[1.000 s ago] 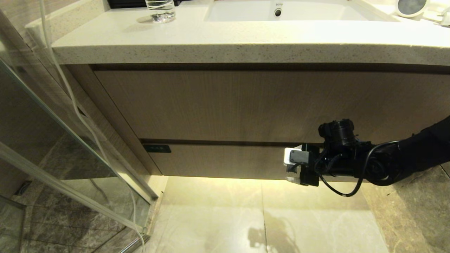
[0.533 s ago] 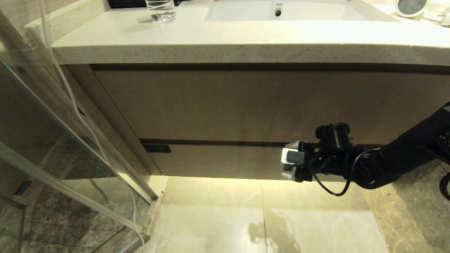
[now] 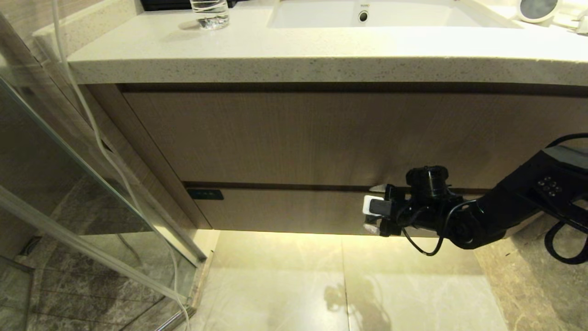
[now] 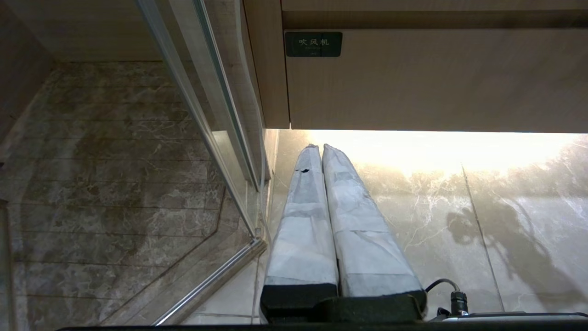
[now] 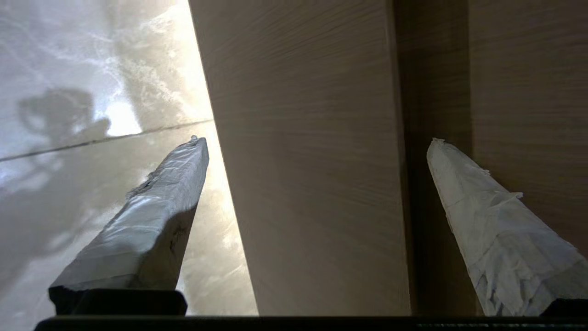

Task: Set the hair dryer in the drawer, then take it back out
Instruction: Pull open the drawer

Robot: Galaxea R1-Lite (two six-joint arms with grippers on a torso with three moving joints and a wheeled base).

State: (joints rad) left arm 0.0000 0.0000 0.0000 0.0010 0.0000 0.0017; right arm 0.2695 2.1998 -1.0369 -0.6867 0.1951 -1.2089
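Note:
The drawer [image 3: 285, 211] is the low beige wood-grain front under the vanity, closed, with a small black label [image 3: 205, 194]. My right gripper [image 3: 373, 209] is open at its front, right of centre. In the right wrist view the right gripper [image 5: 317, 142] straddles the drawer front [image 5: 312, 184]: one finger is below its lower edge over the floor, the other is at the dark gap above it. The hair dryer [image 3: 537, 8] lies on the counter at the far right, only its dark round end showing. My left gripper [image 4: 319, 148] is shut and empty, back from the drawer, outside the head view.
A taller wood-grain panel [image 3: 321, 138] sits above the drawer. On the counter [image 3: 275, 55] are a glass of water [image 3: 210, 13] and the sink [image 3: 381, 14]. A glass shower door [image 3: 92, 184] and a hanging white cord [image 3: 98, 138] stand at the left. Pale tiled floor [image 3: 285, 285] lies below.
My right gripper has shifted a little left along the drawer front and closer to it, its jaws spread wider, and the arm behind it has swung up at the right edge.

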